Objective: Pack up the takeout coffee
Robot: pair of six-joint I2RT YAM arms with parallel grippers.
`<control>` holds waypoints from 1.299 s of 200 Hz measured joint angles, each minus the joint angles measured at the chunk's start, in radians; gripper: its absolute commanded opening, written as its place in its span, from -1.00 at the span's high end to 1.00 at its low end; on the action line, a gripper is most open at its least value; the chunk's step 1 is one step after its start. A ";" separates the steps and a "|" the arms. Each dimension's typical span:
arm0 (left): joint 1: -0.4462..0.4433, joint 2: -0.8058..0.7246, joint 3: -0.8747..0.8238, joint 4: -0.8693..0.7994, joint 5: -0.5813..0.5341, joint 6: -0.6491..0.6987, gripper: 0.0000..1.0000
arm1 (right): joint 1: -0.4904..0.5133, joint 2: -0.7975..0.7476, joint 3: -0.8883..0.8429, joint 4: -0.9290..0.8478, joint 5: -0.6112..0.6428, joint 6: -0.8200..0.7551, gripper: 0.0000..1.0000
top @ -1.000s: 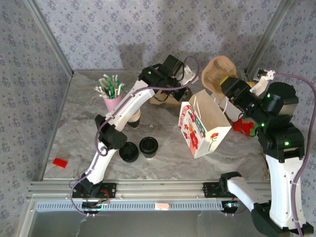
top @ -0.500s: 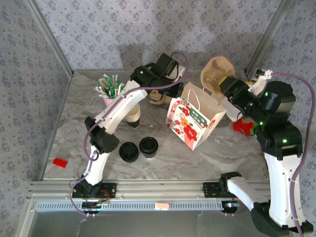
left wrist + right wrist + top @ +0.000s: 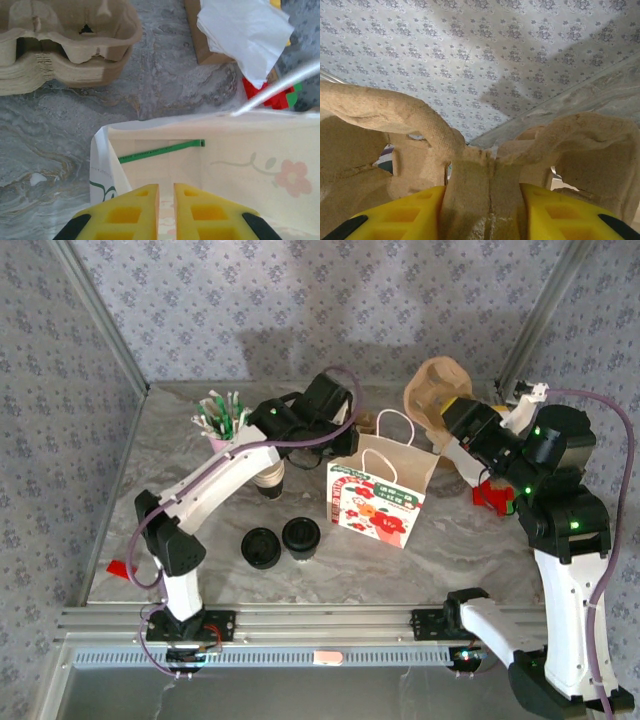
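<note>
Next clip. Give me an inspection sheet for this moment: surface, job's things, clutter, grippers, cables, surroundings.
Surface: marbled grey table, no spills seen.
Job's things: takeout coffee upright and lidded, near the front; gift bag upright and open, with a green strip inside.
Clutter: black lids, stack of cups, pink cup of straws, red blocks, napkin box, carrier stack.
Grippers: left gripper over the bag's mouth, fingers nearly together, grip unclear; right gripper shut on a pulp cup carrier.
Cables: purple cables along both arms, no snag seen.
Surroundings: patterned walls, metal frame.
</note>
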State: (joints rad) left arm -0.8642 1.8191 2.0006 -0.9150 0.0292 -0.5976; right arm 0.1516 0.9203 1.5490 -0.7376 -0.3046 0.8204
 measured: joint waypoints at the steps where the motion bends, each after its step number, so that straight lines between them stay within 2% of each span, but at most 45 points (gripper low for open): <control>1: 0.000 0.000 0.000 0.000 -0.001 -0.001 0.69 | 0.000 0.000 0.000 0.000 0.000 0.000 0.19; 24: 0.000 -0.005 0.001 0.005 -0.016 -0.040 0.51 | 0.000 0.000 0.000 0.000 0.000 -0.001 0.20; 39: 0.000 -0.005 0.007 0.000 -0.043 -0.044 0.26 | 0.000 0.000 0.000 -0.002 -0.005 -0.002 0.21; 46: 0.000 -0.008 0.011 -0.003 -0.066 -0.046 0.21 | 0.000 0.000 0.000 -0.005 -0.008 -0.005 0.22; 100: 0.051 -0.149 0.020 -0.030 -0.309 -0.008 0.17 | 0.016 0.003 0.000 -0.068 -0.025 -0.020 0.24; 134: 0.128 -0.281 0.006 -0.019 -0.381 0.018 0.17 | 0.071 0.015 0.000 -0.114 -0.014 -0.028 0.25; 174: 0.138 -0.325 -0.064 -0.001 -0.391 0.033 0.18 | 0.180 0.039 0.000 -0.169 0.056 -0.032 0.25; 222: 0.141 -0.325 -0.162 0.010 -0.369 0.040 0.18 | 0.320 0.077 0.000 -0.228 0.198 -0.022 0.26; 260: 0.146 -0.356 -0.225 0.045 -0.354 0.051 0.17 | 0.365 0.109 0.000 -0.260 0.310 0.001 0.26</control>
State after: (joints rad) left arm -0.7181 1.4628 1.7752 -0.8703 -0.3252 -0.5468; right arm 0.5163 1.0290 1.5490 -0.9974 0.0055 0.8211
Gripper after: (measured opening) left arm 0.414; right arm 0.370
